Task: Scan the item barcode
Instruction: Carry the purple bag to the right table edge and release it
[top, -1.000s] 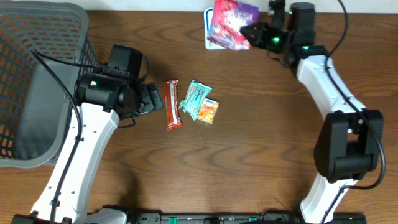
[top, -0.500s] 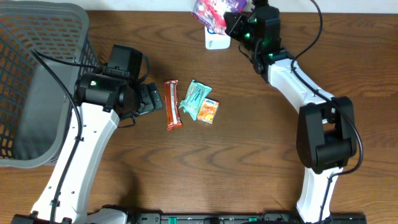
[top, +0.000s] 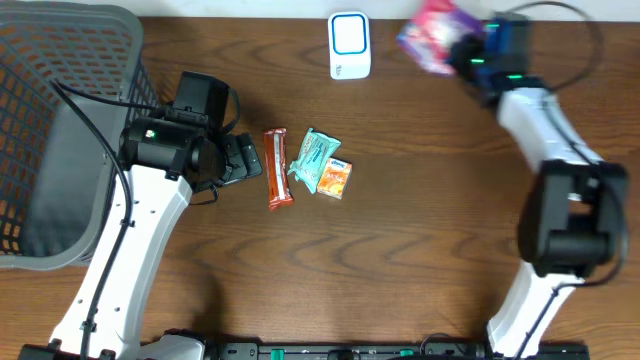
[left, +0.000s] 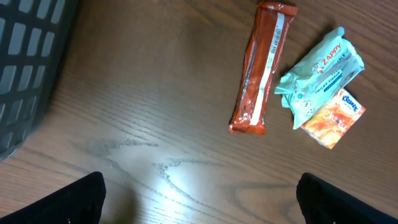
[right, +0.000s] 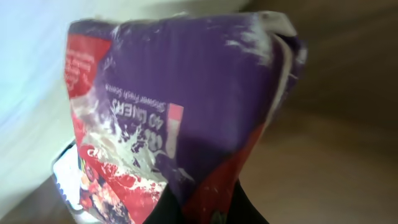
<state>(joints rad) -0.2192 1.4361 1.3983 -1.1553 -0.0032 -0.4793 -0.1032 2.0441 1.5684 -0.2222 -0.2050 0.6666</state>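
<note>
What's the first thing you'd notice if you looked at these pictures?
The bright purple packet jumps out first, pinched in the right gripper at the far right, off to the right of the white scanner. Next comes the big grey basket on the left. In the middle, a red bar, a teal pack and an orange pack lie close together.

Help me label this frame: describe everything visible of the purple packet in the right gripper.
The purple packet is a soft pouch of glossy, crinkled plastic film, purple with red-pink panels and white splashes. Its print, including "40 liners", reads upside down in the wrist view. The right gripper has its jaws shut on one edge; nothing else touches it. It is held near the far edge of the table, right of the white scanner and apart from it.
</note>
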